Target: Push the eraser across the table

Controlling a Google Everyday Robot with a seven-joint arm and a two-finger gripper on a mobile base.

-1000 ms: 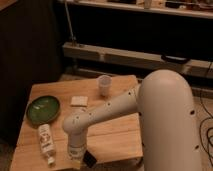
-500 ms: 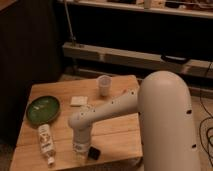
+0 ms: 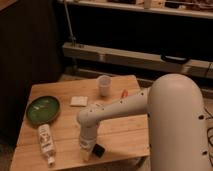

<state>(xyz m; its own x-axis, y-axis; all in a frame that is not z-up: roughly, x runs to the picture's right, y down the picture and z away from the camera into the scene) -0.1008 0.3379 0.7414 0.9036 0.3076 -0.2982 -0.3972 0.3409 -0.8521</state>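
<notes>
One small, flat, black eraser lies at the front of the table, just beside the closed gripper.

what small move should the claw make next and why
Probably slide the shut claw a little toward the picture's right, keeping it low on the table. The eraser lies close beside it on that side, near the front edge, with bare planks beyond, so a sideways nudge should push it across.

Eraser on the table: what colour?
Black. The eraser shows best in the camera view, beside the end effector near the front of the table.
</notes>
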